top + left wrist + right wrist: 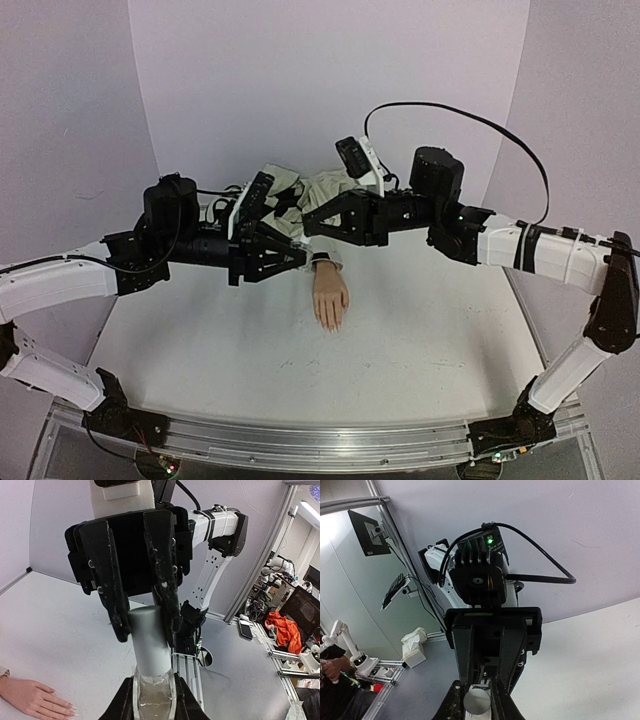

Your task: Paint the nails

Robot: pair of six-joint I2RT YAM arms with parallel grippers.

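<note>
Above table [430, 330] | left pincer [153, 700] grips bottle [152, 692] | right pincer [147, 630] grips cap [150, 652] | nails [330, 324] below, well inside its edges

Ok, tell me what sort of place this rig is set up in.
Likely a robotics lab. The table is boxed in by plain panels and aluminium framing. Past it, the left wrist view shows another robot arm and a monitor, and the right wrist view shows a wall screen.
</note>
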